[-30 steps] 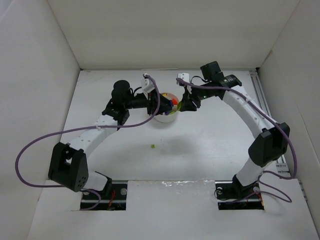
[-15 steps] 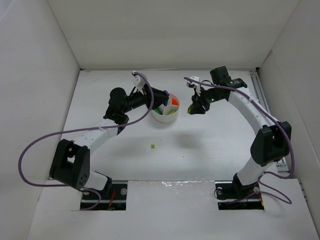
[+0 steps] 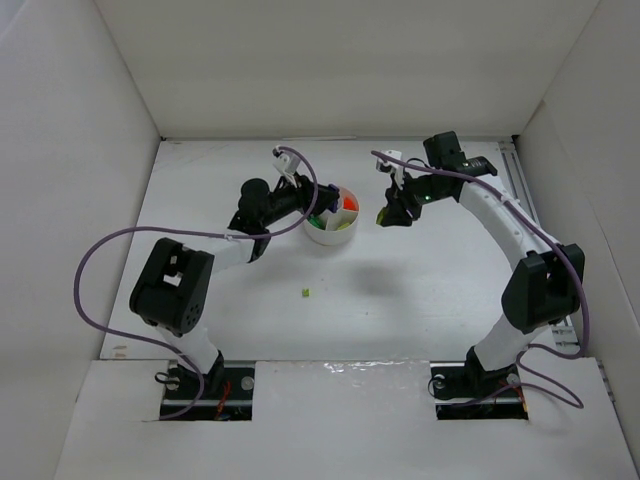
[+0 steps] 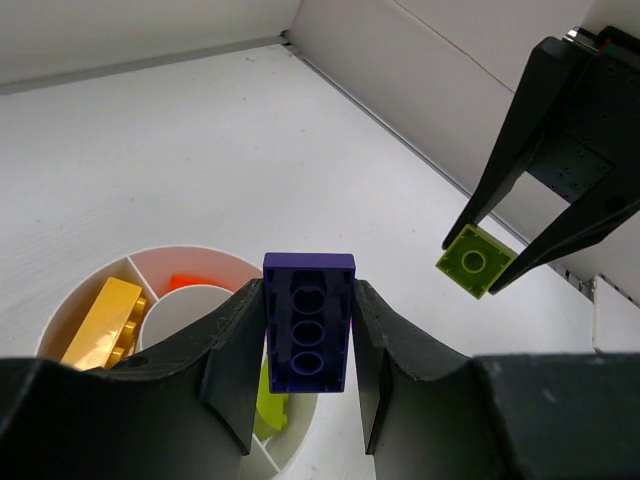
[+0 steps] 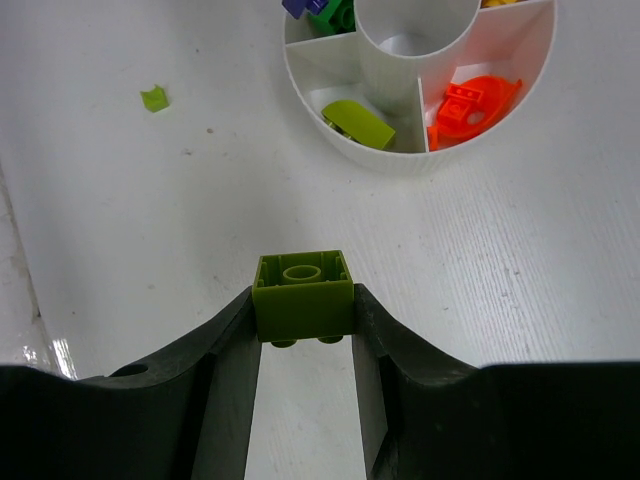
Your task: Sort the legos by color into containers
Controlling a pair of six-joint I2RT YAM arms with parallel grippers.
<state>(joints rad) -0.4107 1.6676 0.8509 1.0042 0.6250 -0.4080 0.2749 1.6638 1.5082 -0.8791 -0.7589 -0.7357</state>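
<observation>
The round white divided dish (image 3: 331,237) stands mid-table; it also shows in the left wrist view (image 4: 205,257) and the right wrist view (image 5: 400,160). My left gripper (image 4: 308,330) is shut on a purple brick (image 4: 309,322), held above the dish's edge (image 3: 318,196). My right gripper (image 5: 303,300) is shut on a lime-green brick (image 5: 302,295), held above the table right of the dish (image 3: 386,214). The dish holds a yellow brick (image 4: 105,318), an orange-red piece (image 5: 470,105), a lime piece (image 5: 360,124) and green bits (image 5: 318,12).
A tiny green bit (image 3: 305,293) lies on the table in front of the dish, also in the right wrist view (image 5: 154,98). White walls enclose the table on the left, back and right. A rail (image 3: 535,210) runs along the right edge.
My left arm folded inward and its gripper settled at the dish's left edge with the purple brick. My right gripper pulled away right from the dish with the green brick, then held still.
</observation>
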